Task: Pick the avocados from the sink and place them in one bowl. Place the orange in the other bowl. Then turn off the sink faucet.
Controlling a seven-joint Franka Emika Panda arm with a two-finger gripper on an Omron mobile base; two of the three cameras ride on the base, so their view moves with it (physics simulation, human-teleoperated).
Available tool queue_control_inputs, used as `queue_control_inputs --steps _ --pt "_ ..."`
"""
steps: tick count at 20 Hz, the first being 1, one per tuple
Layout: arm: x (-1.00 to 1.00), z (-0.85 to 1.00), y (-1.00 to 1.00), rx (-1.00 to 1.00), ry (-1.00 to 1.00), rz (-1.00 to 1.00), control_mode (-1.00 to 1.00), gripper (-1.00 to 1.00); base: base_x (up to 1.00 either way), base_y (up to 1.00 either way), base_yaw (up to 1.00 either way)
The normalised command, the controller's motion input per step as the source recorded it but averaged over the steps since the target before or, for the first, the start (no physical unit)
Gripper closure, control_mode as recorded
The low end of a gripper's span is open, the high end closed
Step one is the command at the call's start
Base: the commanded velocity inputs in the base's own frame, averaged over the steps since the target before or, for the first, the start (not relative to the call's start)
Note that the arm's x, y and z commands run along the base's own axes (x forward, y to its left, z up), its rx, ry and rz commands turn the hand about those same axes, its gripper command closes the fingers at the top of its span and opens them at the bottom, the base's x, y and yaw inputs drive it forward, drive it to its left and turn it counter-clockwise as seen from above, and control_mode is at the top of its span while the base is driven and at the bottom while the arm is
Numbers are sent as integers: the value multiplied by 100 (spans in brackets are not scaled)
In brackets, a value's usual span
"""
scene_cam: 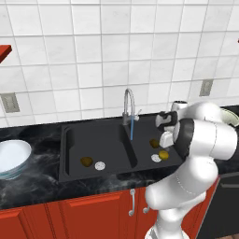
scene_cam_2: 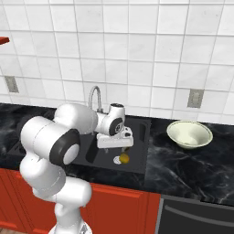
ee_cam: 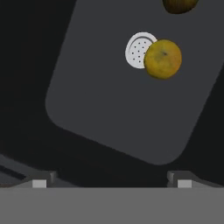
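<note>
The black double-basin sink (scene_cam: 74,140) holds one avocado (scene_cam: 86,161) in its left basin. A second avocado (scene_cam: 154,143) lies in the right basin, and its edge shows at the top of the hand view (ee_cam: 179,5). The orange (ee_cam: 162,59) rests against the white drain (ee_cam: 138,50) of the right basin (scene_cam_2: 124,158). My gripper (ee_cam: 111,183) hangs open above that basin, short of the orange, with nothing between its fingers (scene_cam: 164,144). The pale blue-white bowl (scene_cam: 11,156) sits on the counter far left, the cream bowl (scene_cam_2: 189,134) to the right. The faucet (scene_cam: 129,105) runs a blue stream.
Black marble counter (scene_cam_2: 183,164) surrounds the sink, with red cabinet doors (scene_cam: 70,214) below it. A tiled wall with outlets (scene_cam_2: 195,98) stands behind. The gooseneck spout arches just left of my hand. A divider (scene_cam: 132,156) separates the two basins.
</note>
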Motion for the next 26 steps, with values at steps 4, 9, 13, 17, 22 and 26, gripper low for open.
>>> queue_control_inputs --steps 4,9,13,17,22,26 --pt "21 -7 0 0 0 5 -100 -100 0 0 0" --pt "12 -17 0 0 0 4 -100 -100 0 0 0" --pt "14 -24 0 0 0 4 -100 -100 0 0 0" --pt "16 -28 0 0 0 4 -100 -100 0 0 0" --pt "8 -25 -2 0 0 5 -100 -100 0 0 0" --pt "11 -18 -4 0 0 5 -100 -100 0 0 0"
